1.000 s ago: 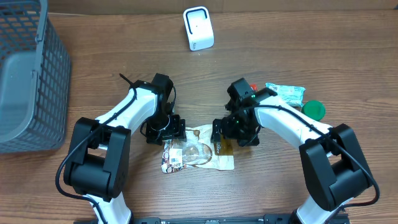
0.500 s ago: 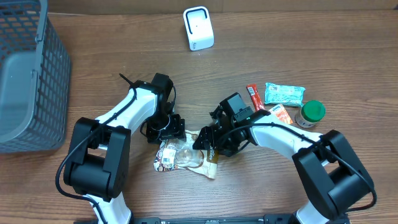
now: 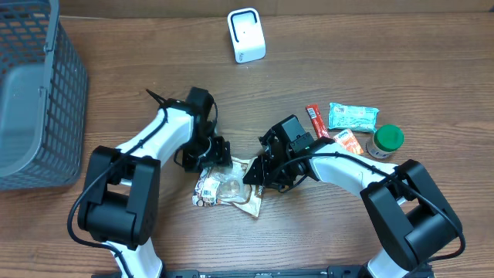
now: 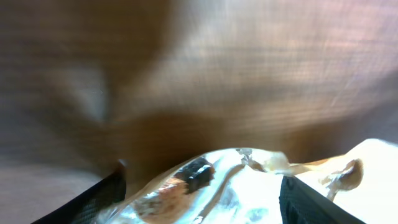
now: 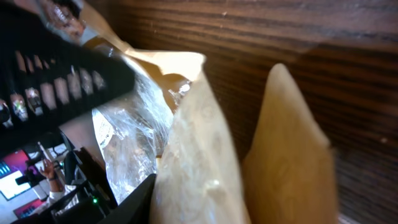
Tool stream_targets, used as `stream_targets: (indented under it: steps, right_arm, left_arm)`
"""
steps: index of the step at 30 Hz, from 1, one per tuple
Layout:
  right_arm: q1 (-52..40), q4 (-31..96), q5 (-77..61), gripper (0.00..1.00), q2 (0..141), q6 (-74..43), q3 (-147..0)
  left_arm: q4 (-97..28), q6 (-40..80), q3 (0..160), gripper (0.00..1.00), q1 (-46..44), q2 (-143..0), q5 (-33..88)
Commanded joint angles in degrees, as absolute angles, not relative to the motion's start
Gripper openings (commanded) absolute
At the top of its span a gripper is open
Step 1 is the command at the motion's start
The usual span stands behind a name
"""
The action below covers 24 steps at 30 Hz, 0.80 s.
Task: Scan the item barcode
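At table centre, right gripper (image 3: 258,173) is closing on and buckling the formerly flat pouch (image 3: 224,190), readying a lift toward the scanner (image 3: 246,35); left gripper (image 3: 211,158) hold indeterminate.

A cream packet (image 5: 199,168) with a crinkled clear window stands bunched between two black fingers (image 5: 62,68), one pressing its left side; the wooden table (image 5: 280,31) shows to the right.
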<state>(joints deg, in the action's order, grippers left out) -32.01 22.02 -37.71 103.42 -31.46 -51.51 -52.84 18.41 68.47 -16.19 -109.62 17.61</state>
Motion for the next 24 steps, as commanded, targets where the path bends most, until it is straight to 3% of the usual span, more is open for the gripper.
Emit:
stream_targets:
  steps: [1,7,10,21,24]
  right_arm:
    - [-32.36,21.69,-37.12,0.32,103.61,-29.74,-51.22]
    - [-32.34,21.69,-36.88,0.28,103.61,-29.58,-51.22]
    - [-32.34,21.74,-36.05,0.23,103.61,-29.56,-51.22]
    - [-32.34,22.15,-36.12,0.2,103.61,-29.63,-51.22]
    - [-32.34,22.15,-37.01,0.13,103.59,-30.0,-51.57]
  left_arm:
    - [-53.19,18.41,75.55,0.76,-11.22,-108.44,17.41]
    - [-56.31,18.13,84.55,0.84,-4.95,-108.07,6.35]
    - [-56.38,17.98,84.38,1.0,-3.2,-108.12,-2.28]
    - [-56.4,18.02,84.09,1.0,-2.44,-108.12,-4.8]
    - [-56.31,18.02,84.09,1.0,-2.44,-108.12,-4.86]
